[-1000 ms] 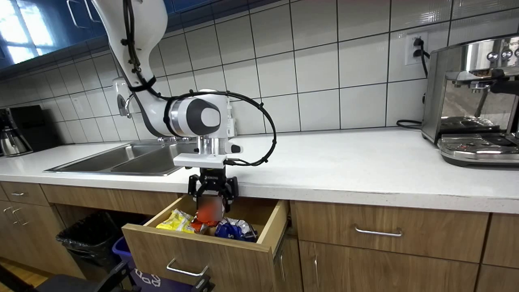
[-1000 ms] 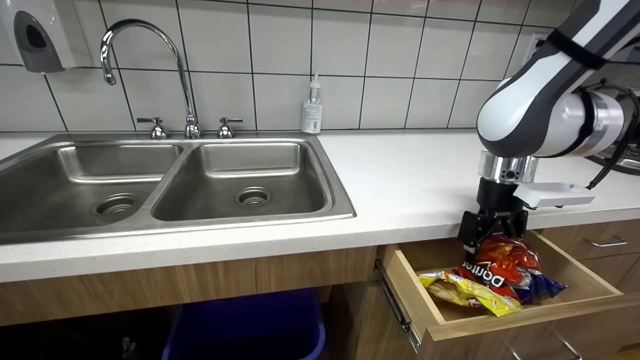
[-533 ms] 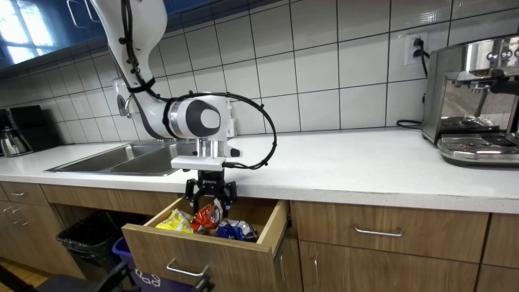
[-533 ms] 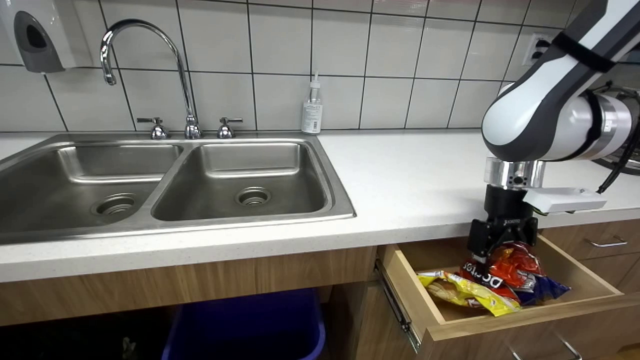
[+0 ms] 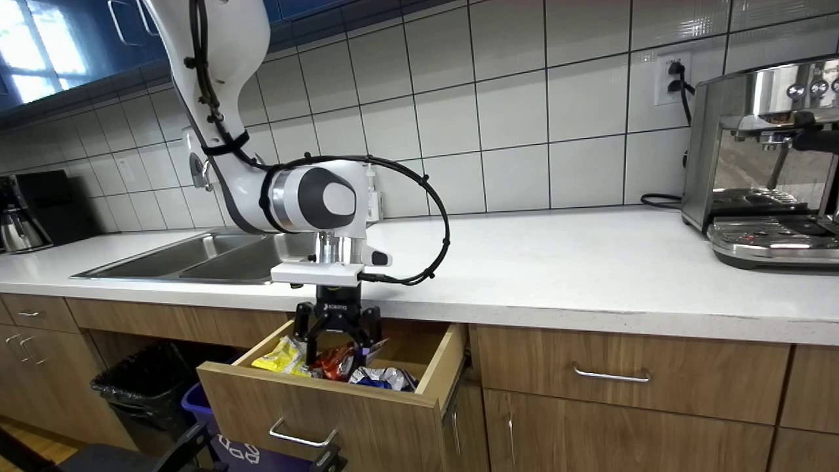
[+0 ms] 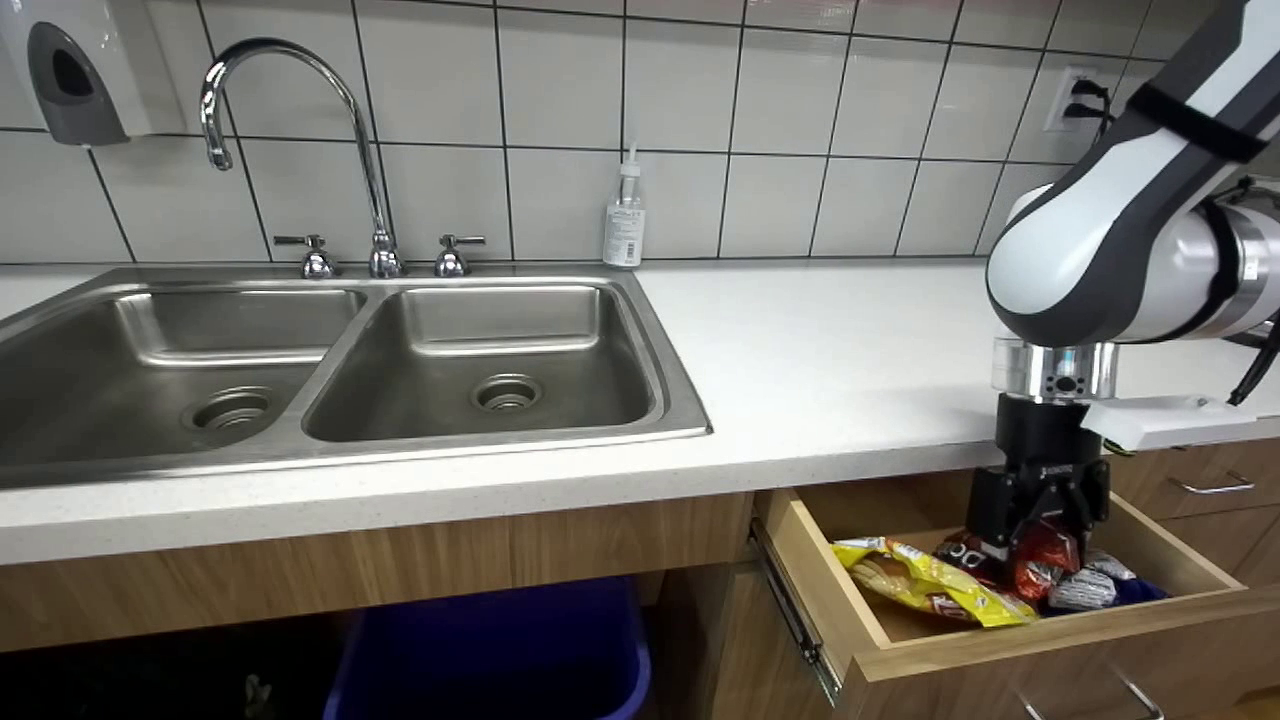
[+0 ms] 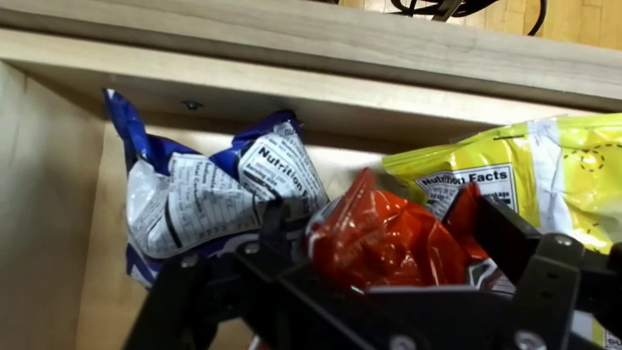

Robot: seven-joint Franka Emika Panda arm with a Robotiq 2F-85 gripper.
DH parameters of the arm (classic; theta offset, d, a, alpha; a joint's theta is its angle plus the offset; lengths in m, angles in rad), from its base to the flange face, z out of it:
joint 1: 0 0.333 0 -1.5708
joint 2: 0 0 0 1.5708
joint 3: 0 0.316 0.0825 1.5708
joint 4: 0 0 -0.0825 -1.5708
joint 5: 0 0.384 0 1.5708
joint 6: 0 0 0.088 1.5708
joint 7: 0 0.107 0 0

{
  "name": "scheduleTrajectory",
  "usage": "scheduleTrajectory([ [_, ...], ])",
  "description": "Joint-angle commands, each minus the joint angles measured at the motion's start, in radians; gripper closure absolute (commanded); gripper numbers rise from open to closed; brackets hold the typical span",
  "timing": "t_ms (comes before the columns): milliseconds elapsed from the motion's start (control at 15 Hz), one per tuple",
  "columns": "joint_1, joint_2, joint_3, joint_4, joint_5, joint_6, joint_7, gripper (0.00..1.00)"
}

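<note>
Partly behind the claw point(image 5: 335, 360), red bag point(image 7: 388, 238).

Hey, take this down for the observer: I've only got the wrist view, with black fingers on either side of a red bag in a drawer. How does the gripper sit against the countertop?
Observer: In both exterior views, the gripper is down inside the pulled-out drawer, its lower end below the edge of the countertop.

Operator: Okay. Going from the red bag past the yellow bag, what's beyond the drawer?

Observer: On that side, both exterior views show a metal double-basin sink set into the countertop.
</note>
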State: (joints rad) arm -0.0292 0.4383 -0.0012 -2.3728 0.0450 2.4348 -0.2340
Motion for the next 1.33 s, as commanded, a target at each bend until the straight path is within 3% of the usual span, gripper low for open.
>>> scheduleTrajectory([
  [0,-0.015,-0.071,0.010,-0.046,-0.012,-0.010,0.010,0.00],
  [1267,0.006,-0.298,0.032,-0.236,0.002,0.002,0.002,0.00],
])
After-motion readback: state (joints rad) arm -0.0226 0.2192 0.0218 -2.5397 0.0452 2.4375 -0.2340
